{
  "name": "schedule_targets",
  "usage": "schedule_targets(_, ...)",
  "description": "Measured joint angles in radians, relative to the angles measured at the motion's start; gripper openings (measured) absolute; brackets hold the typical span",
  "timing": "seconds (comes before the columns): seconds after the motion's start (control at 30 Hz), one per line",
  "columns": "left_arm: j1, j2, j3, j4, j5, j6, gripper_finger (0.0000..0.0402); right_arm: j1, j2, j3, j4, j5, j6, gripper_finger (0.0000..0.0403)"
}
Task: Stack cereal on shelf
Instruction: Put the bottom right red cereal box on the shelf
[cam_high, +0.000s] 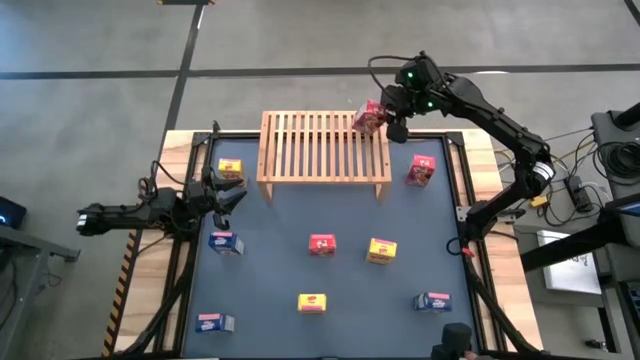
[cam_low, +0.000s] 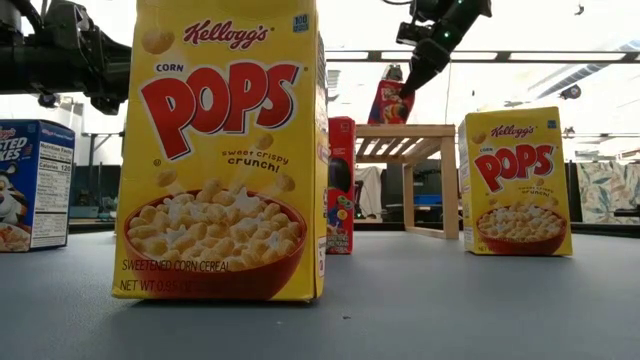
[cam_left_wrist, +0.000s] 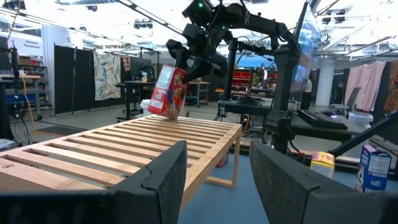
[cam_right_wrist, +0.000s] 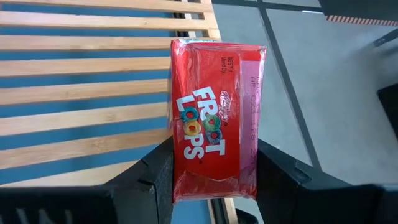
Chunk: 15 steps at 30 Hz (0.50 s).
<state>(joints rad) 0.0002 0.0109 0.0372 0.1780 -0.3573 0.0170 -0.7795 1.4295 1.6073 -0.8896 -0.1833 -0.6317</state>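
While over shelf | right tool clamps red cereal box

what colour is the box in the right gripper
Red box, a Froot Loops one; clearest in the right wrist view.

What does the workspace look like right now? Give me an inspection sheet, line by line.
Surface: dark blue table mat with wooden edges.
Job's things: wooden slatted shelf at the far side; red Froot Loops box held tilted over its right end; eight more cereal boxes stand on the mat, none on the shelf.
Clutter: nothing seen.
Grippers: right gripper shut on the Froot Loops box; left gripper open, beside the shelf's left end.
Cables: bundle off the table's right.
Surroundings: lab room, desks, hanging cloths.
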Motion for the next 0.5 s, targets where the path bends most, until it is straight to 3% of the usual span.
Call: schedule_targets(0.5, 0.000, 0.000, 0.000, 0.000, 0.000, 0.000, 0.0160, 0.000, -0.001, 0.000, -0.025, 0.010, -0.022, 0.0160)
